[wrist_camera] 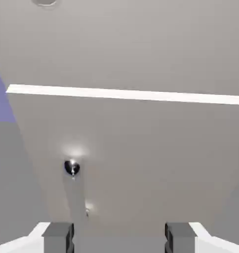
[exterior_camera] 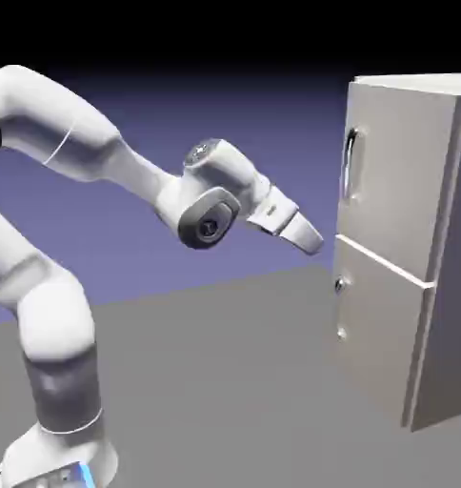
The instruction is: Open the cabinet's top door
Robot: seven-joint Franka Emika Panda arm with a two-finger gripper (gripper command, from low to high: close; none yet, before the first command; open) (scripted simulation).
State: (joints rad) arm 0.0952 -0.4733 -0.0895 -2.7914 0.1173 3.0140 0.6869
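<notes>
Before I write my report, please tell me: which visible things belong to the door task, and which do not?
For the task:
- lower door
- its two knobs
- end effector

Not for the task:
- top door
- its bar handle

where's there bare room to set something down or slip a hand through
Bare floor lies between the robot's base and the cabinet. A hand could likely pass between the gripper and the cabinet front, though that gap looks narrower. It's crowded at the front's edge, with the bar handle above two knobs.
</notes>
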